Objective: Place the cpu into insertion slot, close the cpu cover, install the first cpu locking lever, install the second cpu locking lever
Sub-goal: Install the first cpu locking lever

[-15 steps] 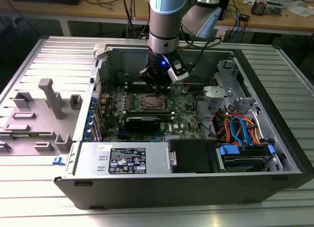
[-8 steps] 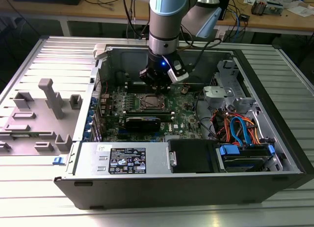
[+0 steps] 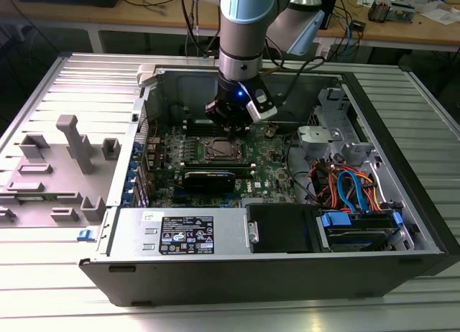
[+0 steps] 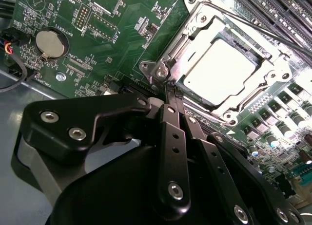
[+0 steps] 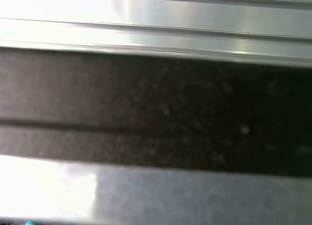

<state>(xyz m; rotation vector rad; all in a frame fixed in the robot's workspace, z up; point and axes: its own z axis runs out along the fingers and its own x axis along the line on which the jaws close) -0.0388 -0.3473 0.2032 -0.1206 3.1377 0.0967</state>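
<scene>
We are seeing the cpu (image 4: 222, 71) lying flat in the slot (image 4: 192, 96), right of centre in the upper half of the second wrist view, its pale top glaring under the light. The cover (image 4: 273, 74) is lying down around it, framing the chip through its window, so to our eye the chip is seated and the cover is closed. A thin lever (image 4: 253, 28) is running along the cover's upper edge; whether it is hooked we cannot tell.

The gripper (image 4: 170, 88) is reaching in from the lower middle of that frame, its fingers (image 4: 174, 132) pressed together into one narrow point with nothing between them, the tip right at the cover's lower-left corner hinge. In the exterior view the gripper (image 3: 228, 123) is hanging at centre frame, just above the slot (image 3: 215, 151) on the board (image 3: 273, 167), inside the case (image 3: 402, 174).

We are judging the risks this way:
- The tip is working very near the cover's edge; a slip sideways could scrape the board's small parts beside the socket.
- Pushing a lever off line could spring it free, letting the cover lift.
- Pressing down on an unevenly seated chip could bend socket pins, though we cannot see them.
</scene>
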